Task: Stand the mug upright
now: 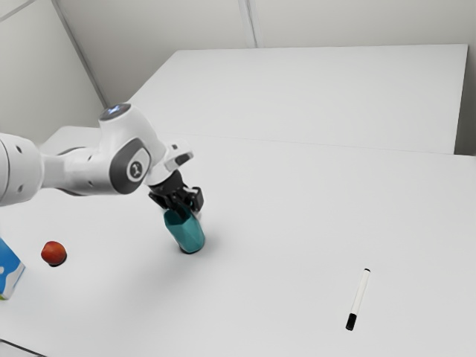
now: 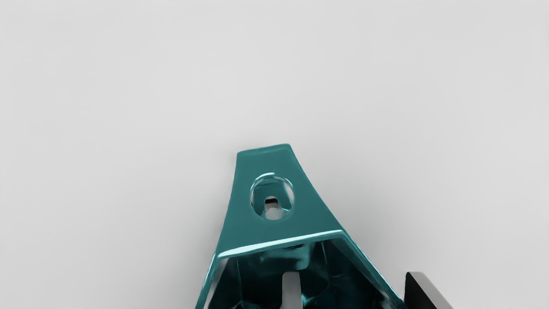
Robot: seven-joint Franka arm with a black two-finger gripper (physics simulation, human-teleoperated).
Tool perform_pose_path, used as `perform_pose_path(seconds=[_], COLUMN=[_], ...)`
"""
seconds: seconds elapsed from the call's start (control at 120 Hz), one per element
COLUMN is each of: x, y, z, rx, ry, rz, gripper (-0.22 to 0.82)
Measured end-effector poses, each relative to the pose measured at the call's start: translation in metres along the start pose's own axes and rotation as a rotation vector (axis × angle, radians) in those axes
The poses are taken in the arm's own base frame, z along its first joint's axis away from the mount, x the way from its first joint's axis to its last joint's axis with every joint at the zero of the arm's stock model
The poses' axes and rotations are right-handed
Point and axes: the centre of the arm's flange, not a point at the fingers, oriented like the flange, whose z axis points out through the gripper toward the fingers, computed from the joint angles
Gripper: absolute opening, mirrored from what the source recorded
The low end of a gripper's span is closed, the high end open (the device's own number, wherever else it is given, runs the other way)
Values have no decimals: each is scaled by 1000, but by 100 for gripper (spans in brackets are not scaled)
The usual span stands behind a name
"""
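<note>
Exterior view, mug [image 1: 187, 233]: between seven and eight o'clock of centre, mouth up toward eleven, base down by the table [image 1: 275, 297]; whether it leans or stands flat, I can't tell.
Gripper [image 2: 352, 274]: open around the mug's wall, one finger inside the mouth, the other outside; no squeeze.
Marker [image 1: 358, 299]: toward four o'clock from the mug, well apart.
Base: near enough upright that the step could be lining up a grip on the wall or letting go of a mug already stood.
Wall: the next move hangs on how flat the base sits; either way, no sideways push from the inner finger, as that could tip it.
</note>
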Motion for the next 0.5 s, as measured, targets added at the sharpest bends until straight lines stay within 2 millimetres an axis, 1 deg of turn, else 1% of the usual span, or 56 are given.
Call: perform_pose_path(seconds=[0.083,0.3,0.4,0.5], x=[0,-4,-2,9], y=[3,22,31,39], z=[-11,-38,-52,-78], rx=[-2,-12,-18,-29], ry=[17,47,56,60], rz=[10,54,72,82], gripper=[20,26,36,45])
